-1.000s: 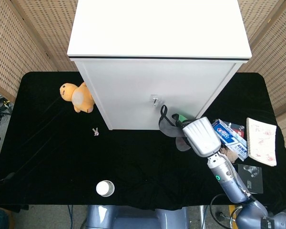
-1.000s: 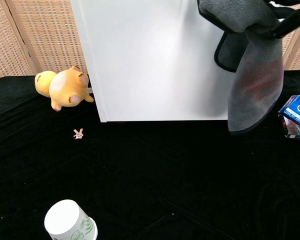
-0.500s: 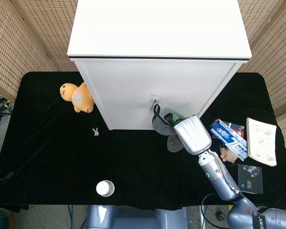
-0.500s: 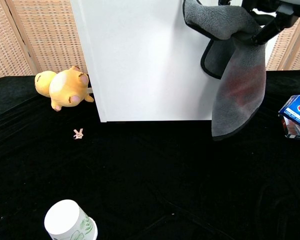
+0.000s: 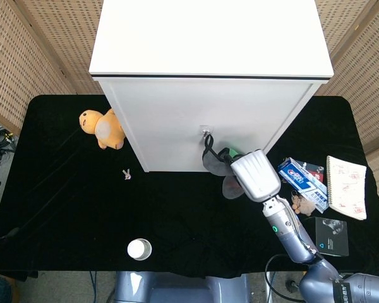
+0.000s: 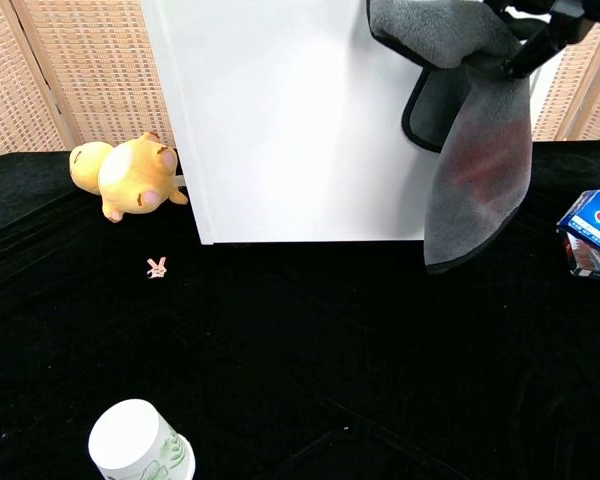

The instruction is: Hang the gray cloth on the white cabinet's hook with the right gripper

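The white cabinet [image 5: 208,95] stands at the back middle of the black table, with a small metal hook [image 5: 206,132] on its front face. My right hand [image 5: 230,156] holds the gray cloth [image 5: 216,165] up against the cabinet front, just right of and below the hook. The cloth's black loop reaches toward the hook; I cannot tell whether it is over it. In the chest view the cloth [image 6: 475,150] hangs down from the top edge in front of the cabinet [image 6: 300,120], with my right hand [image 6: 540,25] only partly visible. My left hand is partly in sight at the left edge of the head view.
An orange plush toy [image 5: 103,129] lies left of the cabinet, a tiny pink figure [image 5: 126,174] in front of it. A white cup [image 5: 139,249] stands near the front edge. A toothpaste box [image 5: 303,182], notebook [image 5: 347,187], a small trinket [image 5: 299,204] and dark card [image 5: 331,235] lie right.
My right hand carried the cloth left toward the hook during the first half second, then shifted only slightly, with the cloth's top now close under the hook.
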Controlling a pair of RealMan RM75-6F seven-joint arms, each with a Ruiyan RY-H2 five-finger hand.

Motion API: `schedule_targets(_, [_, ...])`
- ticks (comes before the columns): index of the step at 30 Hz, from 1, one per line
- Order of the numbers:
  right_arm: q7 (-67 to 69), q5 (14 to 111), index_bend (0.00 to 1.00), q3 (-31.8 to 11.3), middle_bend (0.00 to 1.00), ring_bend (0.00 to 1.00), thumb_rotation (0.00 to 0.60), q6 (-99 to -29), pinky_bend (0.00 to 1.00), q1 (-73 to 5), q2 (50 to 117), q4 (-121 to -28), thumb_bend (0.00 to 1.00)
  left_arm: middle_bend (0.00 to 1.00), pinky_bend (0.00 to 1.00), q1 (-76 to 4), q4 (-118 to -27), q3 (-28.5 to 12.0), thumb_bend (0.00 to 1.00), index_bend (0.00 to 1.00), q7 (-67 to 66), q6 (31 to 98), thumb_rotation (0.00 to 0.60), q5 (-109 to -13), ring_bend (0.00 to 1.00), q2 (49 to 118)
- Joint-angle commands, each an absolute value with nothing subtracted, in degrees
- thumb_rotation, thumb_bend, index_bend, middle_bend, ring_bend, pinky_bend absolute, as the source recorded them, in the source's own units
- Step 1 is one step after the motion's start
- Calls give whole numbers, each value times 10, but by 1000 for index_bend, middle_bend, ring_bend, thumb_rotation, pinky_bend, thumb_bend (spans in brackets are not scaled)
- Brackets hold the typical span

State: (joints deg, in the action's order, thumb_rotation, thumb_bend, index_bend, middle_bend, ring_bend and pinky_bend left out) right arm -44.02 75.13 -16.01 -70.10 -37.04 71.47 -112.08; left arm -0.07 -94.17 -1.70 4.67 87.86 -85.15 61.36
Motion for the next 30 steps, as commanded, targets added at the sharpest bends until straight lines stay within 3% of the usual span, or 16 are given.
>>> schedule_targets(1, [-440,751,874,-163,983,996,600,-707,1000,-372,712,-1129,765,0,0,0,-941,-17,0,0,47,879,600,-851,0,613])
schedule_targets(30, [-510,704,877,-143,984,997,600,-699,1000,-398,719,-1132,765,0,0,-1,-941,-17,0,0,46,878,600,-851,0,614])
